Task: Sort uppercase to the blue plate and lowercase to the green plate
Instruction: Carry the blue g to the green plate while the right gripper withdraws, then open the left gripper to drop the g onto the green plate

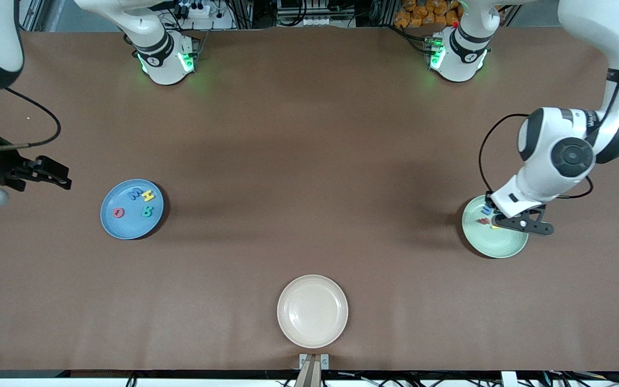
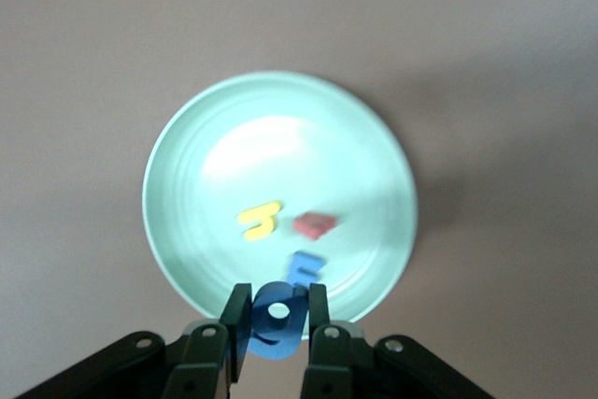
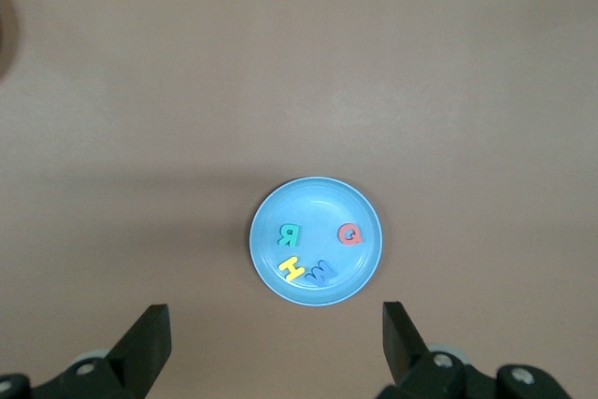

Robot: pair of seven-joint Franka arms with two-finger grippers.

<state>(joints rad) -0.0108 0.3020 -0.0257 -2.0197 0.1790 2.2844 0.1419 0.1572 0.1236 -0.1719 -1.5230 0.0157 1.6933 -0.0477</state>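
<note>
Blue rounded letter [image 2: 277, 318] clamped in left gripper [image 2: 277, 324] above green plate [image 2: 177, 184]; right gripper [image 3: 276, 348], jaws apart, beside blue plate [image 1: 113, 223].

The left pincer [image 2: 277, 317] is clamped on a rounded blue letter [image 2: 277, 322], hanging over the green plate [image 2: 187, 137] near its rim at about six o'clock. In the plate lie a small yellow letter [image 2: 259, 220], a dark red letter [image 2: 315, 224] beside it, and a blue letter [image 2: 306, 267]. Brown table [image 2: 75, 44] surrounds the plate.

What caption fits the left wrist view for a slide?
Left tool shut on a blue letter over the green plate, where three letters already lie.
</note>
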